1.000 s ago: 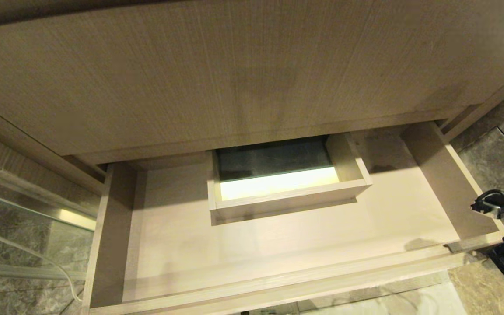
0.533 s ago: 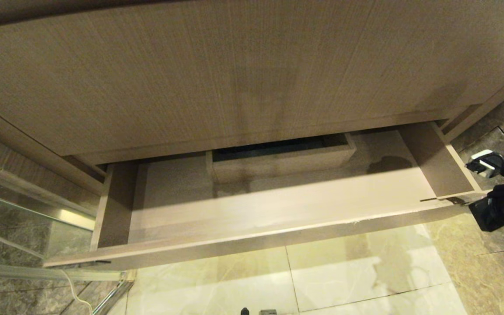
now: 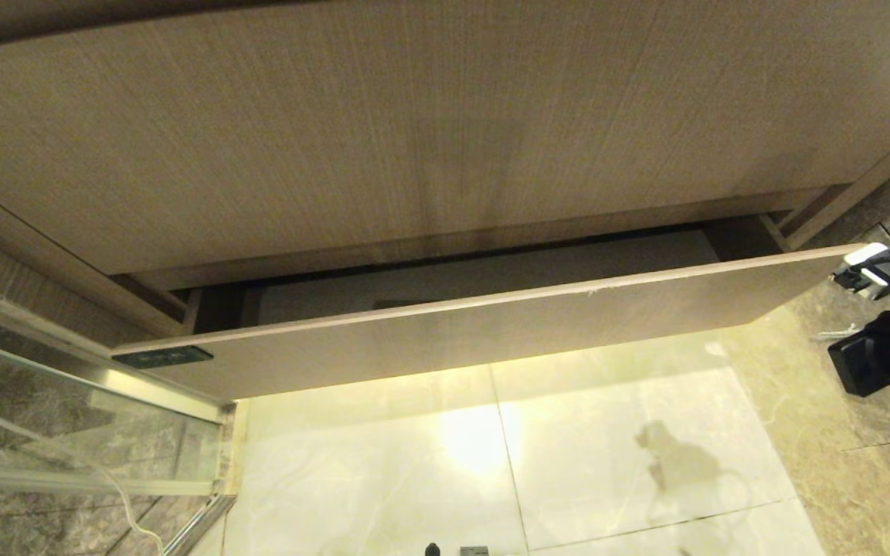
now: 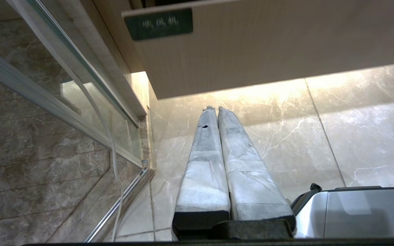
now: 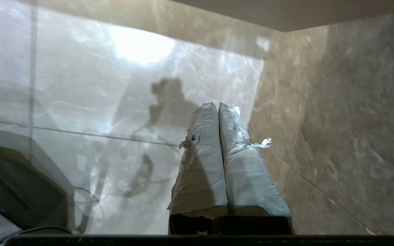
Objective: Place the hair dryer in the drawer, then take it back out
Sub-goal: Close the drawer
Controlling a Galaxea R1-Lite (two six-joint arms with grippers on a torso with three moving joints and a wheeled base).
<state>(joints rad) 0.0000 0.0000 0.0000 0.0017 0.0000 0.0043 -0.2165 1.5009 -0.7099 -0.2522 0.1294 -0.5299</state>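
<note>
The drawer was seen almost pushed in beneath the taller wood-grain cabinet front, with only a narrow dark gap of its inside left showing along the top edge of its low front. A small black label was fixed at the left corner of that front; in the left wrist view the same label was seen with pale characters on it. The hair dryer could not be made out in any view; whether it lay inside the drawer could not be told.

The right gripper was held off the drawer's right end, above the marble floor, its two wrapped fingers pressed together and nothing gripped between them. Its black wrist was seen just beside the drawer front's right corner, with no contact visible.

The left gripper was parked below the drawer's labelled corner, fingers together and nothing held. A glass panel in a metal frame stood left of the drawer.
</note>
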